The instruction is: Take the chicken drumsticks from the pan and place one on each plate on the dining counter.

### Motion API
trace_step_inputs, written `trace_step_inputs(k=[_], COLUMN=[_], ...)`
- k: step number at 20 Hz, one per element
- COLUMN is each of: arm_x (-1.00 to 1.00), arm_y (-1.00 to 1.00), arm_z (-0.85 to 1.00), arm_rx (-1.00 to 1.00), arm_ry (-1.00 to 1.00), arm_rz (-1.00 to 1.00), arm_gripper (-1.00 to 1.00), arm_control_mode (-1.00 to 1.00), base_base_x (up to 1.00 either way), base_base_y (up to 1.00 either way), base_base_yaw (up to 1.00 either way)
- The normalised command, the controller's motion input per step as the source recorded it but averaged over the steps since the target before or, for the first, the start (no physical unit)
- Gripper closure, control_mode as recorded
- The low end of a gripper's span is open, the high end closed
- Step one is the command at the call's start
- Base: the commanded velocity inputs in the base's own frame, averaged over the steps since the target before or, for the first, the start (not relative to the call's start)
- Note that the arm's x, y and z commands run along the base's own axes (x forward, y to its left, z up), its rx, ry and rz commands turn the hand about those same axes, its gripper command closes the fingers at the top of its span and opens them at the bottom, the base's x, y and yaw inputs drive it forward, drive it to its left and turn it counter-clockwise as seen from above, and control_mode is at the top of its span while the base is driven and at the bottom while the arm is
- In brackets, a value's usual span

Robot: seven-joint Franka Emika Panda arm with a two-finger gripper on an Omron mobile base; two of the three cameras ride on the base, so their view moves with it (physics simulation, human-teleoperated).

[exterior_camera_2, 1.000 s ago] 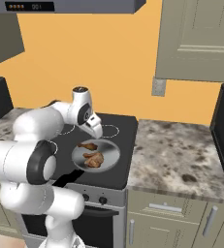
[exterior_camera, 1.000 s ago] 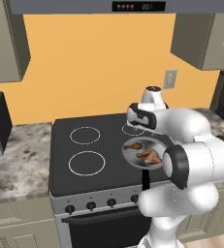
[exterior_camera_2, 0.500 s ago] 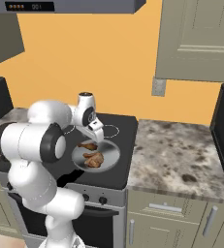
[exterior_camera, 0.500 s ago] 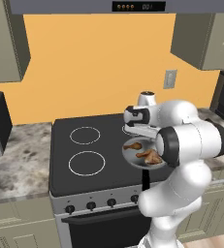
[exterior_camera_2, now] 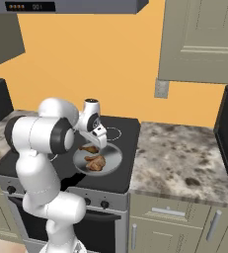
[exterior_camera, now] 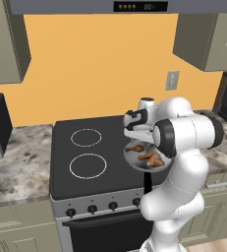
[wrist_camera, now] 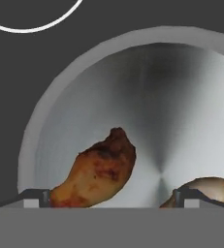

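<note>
While the gripper (wrist_camera: 111, 196) hangs wide open, two drumsticks (wrist_camera: 96, 174) lie in one pan (wrist_camera: 191, 116).

The pan (wrist_camera: 133, 63) is grey metal with a brushed sheen, lighter toward one side. The two chicken drumsticks (wrist_camera: 96, 172) are golden-brown with darker reddish-brown patches. The stove top (exterior_camera: 93, 152) is black, marked with thin white burner rings (exterior_camera: 87, 166). The wall (exterior_camera: 95, 64) is flat orange. The wall-side counter (exterior_camera_2: 184, 163) is mottled grey-brown marble. The cabinets (exterior_camera_2: 199, 39) are grey-green. The arm (exterior_camera: 184, 142) is white with dark joints.
</note>
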Motion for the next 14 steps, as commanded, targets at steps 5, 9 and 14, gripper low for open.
trace_step_inputs(k=[5,9,14], arm_x=[0.24,0.03,0.00], arm_y=[0.08,0.04,0.06], arm_z=[-0.30,-0.15,-0.22], arm_rx=[0.01,0.06,0.03], arm_ry=[0.02,0.00,0.00], arm_rz=[0.00,-0.02,-0.05], arm_gripper=[-1.00,-1.00,-1.00], arm_control_mode=[-1.00,-1.00,-1.00], base_base_x=[0.00,0.00,0.00], base_base_y=[0.00,0.00,0.00], base_base_yaw=[0.00,0.00,0.00])
